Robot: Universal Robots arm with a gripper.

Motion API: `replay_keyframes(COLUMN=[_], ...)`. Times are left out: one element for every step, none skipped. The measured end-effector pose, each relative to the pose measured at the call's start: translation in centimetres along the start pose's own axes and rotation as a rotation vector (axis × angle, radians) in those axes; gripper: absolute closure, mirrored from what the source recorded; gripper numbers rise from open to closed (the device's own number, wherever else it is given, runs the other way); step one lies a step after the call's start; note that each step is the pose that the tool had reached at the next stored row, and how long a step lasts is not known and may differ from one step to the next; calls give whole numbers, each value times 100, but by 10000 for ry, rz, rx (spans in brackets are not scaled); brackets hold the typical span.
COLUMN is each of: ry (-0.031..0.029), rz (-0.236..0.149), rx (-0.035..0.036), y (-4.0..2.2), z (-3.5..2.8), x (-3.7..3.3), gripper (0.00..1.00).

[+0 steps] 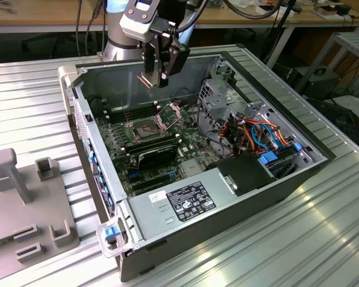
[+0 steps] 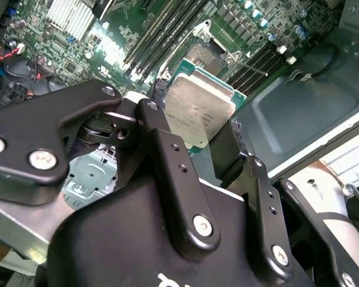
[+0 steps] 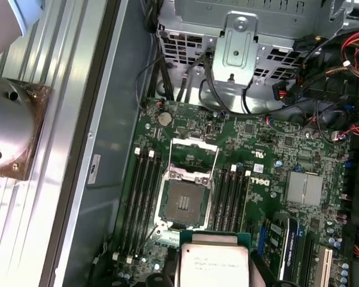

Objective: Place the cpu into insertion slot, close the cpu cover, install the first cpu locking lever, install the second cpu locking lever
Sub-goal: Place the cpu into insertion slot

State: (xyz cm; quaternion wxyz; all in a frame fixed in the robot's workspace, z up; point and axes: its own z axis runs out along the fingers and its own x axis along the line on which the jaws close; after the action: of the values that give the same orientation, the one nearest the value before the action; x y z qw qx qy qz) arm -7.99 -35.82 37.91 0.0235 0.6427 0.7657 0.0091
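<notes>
table: ribbed metal surface (image 1: 287,251), case sits on it
computer case: dark tower (image 1: 239,221) lying on its side, open on top
grey fixture: moulded block with posts (image 1: 30,197), on table toward the exterior view's left, apart from case
motherboard: green board (image 3: 257,131) flat on case floor
memory slots: long black rows (image 3: 142,197) on board
heatsink: small silver finned block (image 3: 305,188)
coin battery: round, silver (image 3: 163,118), near board edge
drive cage: perforated metal (image 1: 218,98) at far end of case
cables: orange, red, blue bundle (image 1: 260,134) beside cage
power supply: silver box, labelled top (image 1: 179,203), near end of case
latch: blue clip (image 1: 112,232) at near case corner
</notes>
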Motion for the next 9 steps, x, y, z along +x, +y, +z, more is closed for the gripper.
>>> replay_keyframes(ry=[1,1,-1,-4,-8,-16,-24,-30,-41], rz=[4,15,74,133,216,413,578,705,934], rx=[-1,-1,0,2,3,9,13,17,23], y=[16,34,38,42,44,44,45,45,48], z=[2,6,9,11,15,22,28,33,42], x=[3,11,20,24,26,27,27,27,27], gripper=[46,46,46,46,46,46,46,46,46])
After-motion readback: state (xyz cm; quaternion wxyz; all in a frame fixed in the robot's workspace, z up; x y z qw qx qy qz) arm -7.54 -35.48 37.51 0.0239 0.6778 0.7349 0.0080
